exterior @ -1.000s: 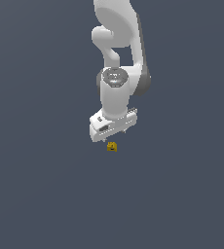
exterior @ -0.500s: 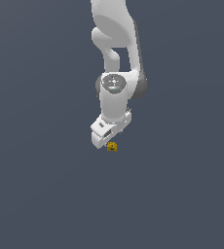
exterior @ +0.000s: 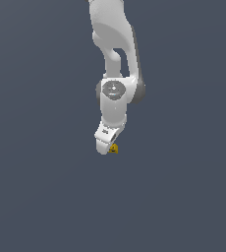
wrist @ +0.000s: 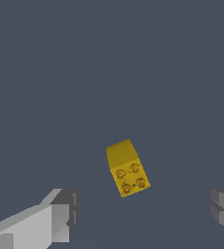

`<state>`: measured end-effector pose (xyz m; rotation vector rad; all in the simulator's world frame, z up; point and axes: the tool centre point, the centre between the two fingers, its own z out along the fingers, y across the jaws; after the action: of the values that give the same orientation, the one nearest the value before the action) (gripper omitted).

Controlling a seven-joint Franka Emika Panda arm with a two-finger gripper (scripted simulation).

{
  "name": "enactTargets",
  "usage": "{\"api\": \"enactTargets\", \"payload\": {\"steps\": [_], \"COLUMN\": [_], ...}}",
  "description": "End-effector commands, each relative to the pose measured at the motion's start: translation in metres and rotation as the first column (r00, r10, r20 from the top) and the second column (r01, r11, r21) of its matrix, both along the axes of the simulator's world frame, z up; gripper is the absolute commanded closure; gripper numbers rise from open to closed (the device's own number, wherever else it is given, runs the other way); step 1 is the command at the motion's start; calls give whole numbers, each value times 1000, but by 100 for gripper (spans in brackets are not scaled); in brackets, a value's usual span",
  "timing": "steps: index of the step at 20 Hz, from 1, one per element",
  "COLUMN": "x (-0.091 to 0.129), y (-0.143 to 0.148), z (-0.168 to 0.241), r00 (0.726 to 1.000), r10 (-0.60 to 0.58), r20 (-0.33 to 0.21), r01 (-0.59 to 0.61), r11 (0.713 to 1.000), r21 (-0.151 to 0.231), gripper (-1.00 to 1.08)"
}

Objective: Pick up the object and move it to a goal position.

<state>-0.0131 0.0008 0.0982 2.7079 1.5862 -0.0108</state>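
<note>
Flat slate-grey ground fills both views, featureless, with no goal marker that I can make out.

Nearest the wrist camera are the two fingertips (wrist: 60, 216), spread wide with clear space between them; the gripper (wrist: 143, 211) holds nothing. Just beyond the line between those tips lies the object (wrist: 127, 168), a small mustard-yellow block resting on the grey surface. Relative to the gripper it sits roughly between the jaws but ahead of them, not yet enclosed, and somewhat closer to the pale finger than to the darker one. Its long axis runs obliquely to the jaw line rather than squarely across it, and one end face carries four round stud-like marks. No brand, label or readable writing shows on it, nor on the fingers.

Farther off, in the exterior view, the white arm (exterior: 114, 44) descends from above, and the block peeks out at the gripper's lower edge, toward the exterior view's right. Judging from this, the coming move is a short advance to bracket the block before closing.
</note>
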Motion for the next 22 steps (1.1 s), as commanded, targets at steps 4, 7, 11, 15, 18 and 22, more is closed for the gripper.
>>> {"api": "enactTargets", "payload": {"steps": [4, 7, 11, 15, 18, 22], "x": [-2, -3, -4, -5, -6, -6], "y": [-1, -2, -2, -2, -2, -2], "z": [-11, -15, -20, -24, -25, -26], "r00": [988, 975, 955, 939, 930, 926], "r10": [154, 223, 295, 344, 366, 377], "r20": [1, 1, 2, 3, 4, 4], "r01": [-154, -223, -295, -344, -366, -377], "r11": [988, 975, 955, 939, 930, 926], "r21": [2, 3, 4, 6, 6, 6], "gripper": [-92, -92, -92, -92, -92, -92]}}
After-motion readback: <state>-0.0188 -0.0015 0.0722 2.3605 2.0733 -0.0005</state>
